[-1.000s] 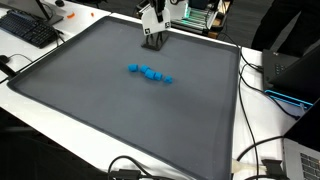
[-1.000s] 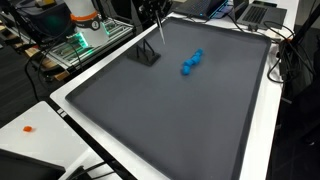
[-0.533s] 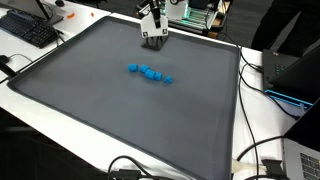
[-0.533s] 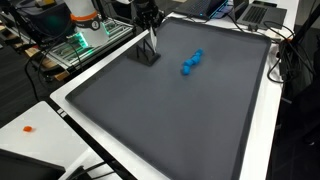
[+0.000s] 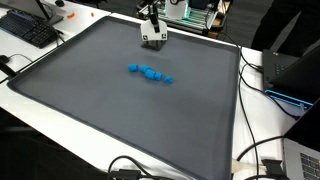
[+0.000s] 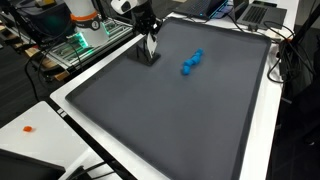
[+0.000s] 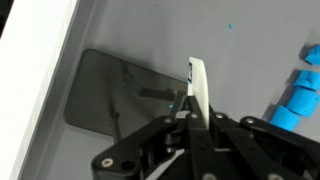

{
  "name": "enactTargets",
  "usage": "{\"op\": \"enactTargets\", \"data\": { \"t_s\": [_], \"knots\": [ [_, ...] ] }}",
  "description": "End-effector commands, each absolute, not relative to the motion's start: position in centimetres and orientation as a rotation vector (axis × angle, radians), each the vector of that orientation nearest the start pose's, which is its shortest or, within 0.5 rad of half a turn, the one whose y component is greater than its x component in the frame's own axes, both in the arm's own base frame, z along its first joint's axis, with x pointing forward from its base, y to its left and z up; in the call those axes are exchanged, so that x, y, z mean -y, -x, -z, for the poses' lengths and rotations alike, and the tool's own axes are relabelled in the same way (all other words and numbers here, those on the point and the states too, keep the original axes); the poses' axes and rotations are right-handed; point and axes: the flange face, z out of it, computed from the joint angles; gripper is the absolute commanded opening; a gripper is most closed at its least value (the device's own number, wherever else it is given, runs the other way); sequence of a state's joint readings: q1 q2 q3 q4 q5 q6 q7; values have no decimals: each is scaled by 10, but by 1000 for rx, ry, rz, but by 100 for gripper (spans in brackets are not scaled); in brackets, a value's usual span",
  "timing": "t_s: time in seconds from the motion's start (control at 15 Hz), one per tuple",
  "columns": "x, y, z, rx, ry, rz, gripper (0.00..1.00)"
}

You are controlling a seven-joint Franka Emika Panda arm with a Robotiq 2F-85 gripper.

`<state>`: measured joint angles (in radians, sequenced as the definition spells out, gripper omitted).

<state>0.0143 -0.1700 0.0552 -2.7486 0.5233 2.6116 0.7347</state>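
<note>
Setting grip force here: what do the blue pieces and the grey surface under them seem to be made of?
Blue pieces: probably foam or matte plastic, judging by the even saturated colour without highlights; too small to be sure. Grey surface: looks like a rubber or fabric mat, flat, matte, with a darker rim.

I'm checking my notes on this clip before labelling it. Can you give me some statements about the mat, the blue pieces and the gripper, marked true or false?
1. The blue pieces lie in a short row on the gray mat. True.
2. The gripper touches the blue pieces. False: it stands apart from them at the mat's edge, near a darker rectangular patch.
3. A black keyboard lies off the mat. True.
4. The blue pieces sit in a bowl. False: they lie bare on the mat.
</note>
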Motion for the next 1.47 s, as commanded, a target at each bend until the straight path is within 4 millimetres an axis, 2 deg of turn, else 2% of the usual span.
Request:
{"op": "enactTargets", "data": {
  "t_s": [0.0,0.53,0.93,1.13,1.4],
  "knots": [
    [-12,-394,-258,-1614,2403,-75,1],
    [-6,-398,-239,-1780,2316,-33,1],
    [-5,-398,-235,-1841,2279,-53,1],
    [-5,-394,-234,-1866,2269,-77,1],
    [-2,-396,-244,-1886,2240,-50,1]
  ]
}}
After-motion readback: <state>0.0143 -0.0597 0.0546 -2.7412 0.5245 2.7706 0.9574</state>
